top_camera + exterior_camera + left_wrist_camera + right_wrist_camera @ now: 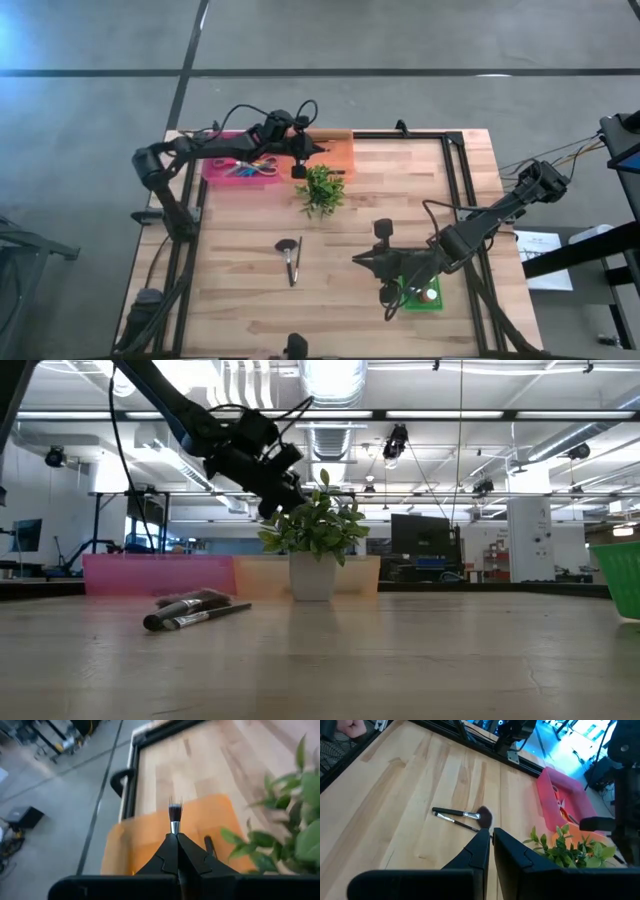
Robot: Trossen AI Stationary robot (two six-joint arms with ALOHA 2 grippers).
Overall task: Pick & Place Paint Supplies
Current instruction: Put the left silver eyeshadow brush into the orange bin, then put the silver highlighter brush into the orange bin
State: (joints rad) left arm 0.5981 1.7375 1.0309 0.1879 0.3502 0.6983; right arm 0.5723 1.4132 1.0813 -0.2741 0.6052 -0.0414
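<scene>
1. Left gripper (176, 840) is up over the orange tray (338, 152) at the table's far edge, just behind the plant (321, 188). Jaws pinched tight on a thin brush (175, 817); dark bristles and silver ferrule stick out past the fingertips, pointing over the tray.
2. In the left wrist view a dark stick-like item (210, 846) lies in the orange tray; can't tell what it is.
3. Pink tray (232, 168) sits beside the orange one, on its left in the high view, with several colourful supplies inside; too small to sort out.
4. Two brushes lie on bare wood mid-table, touching or nearly so: a fluffy brown-headed brush (462, 814) and a thinner brush (457, 822) alongside. Both well apart from the trays, on the near side of the plant.
5. Right gripper (490, 837) hovers above the table by the green bin (424, 296) at near right. Jaws almost fully together, nothing between them.
6. Green bin shows a small reddish bottle (428, 294) with a white cap inside.
</scene>
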